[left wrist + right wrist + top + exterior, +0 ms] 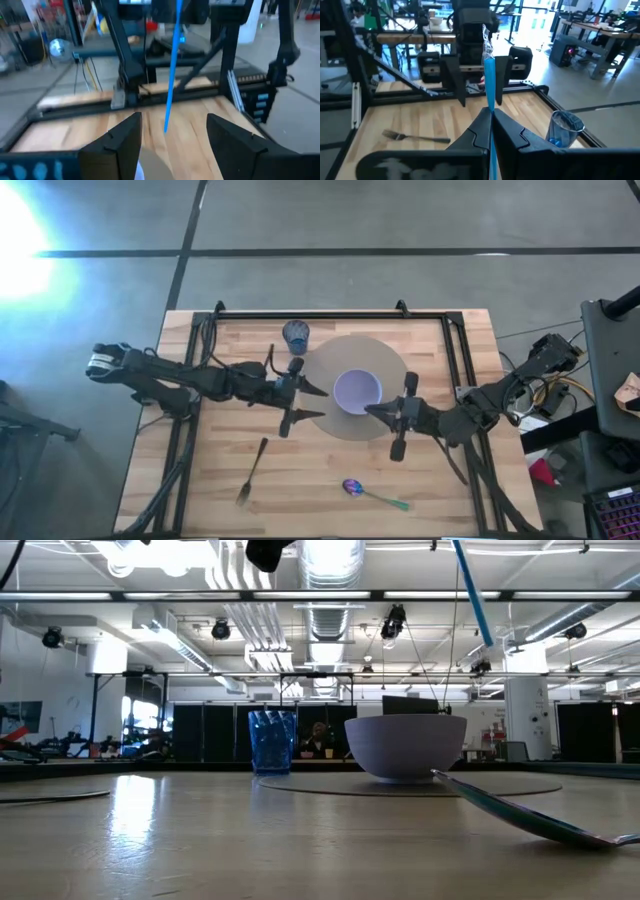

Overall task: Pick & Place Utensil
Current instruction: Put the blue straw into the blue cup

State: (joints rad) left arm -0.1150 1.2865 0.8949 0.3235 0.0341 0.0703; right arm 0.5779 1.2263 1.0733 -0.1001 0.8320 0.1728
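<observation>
Wooden desk (200, 480), top-down: right claw (372, 410) pinched shut on a thin blue straw (489, 85) by the bowl (357, 390), frame centre. Left claw (318, 390) gapes empty opposite. Fork (253, 471) lower left, spoon (372, 493) lower centre, both below the claws; left arm's nearer the fork.

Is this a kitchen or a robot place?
Probably a robot lab or workshop, not a kitchen. Pipes run bare across the ceiling, two robot arms work at a wooden table, and more workbenches stand behind.

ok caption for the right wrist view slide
Right gripper shut on a blue straw, left gripper opposite, fork and blue cup on the table.
</observation>
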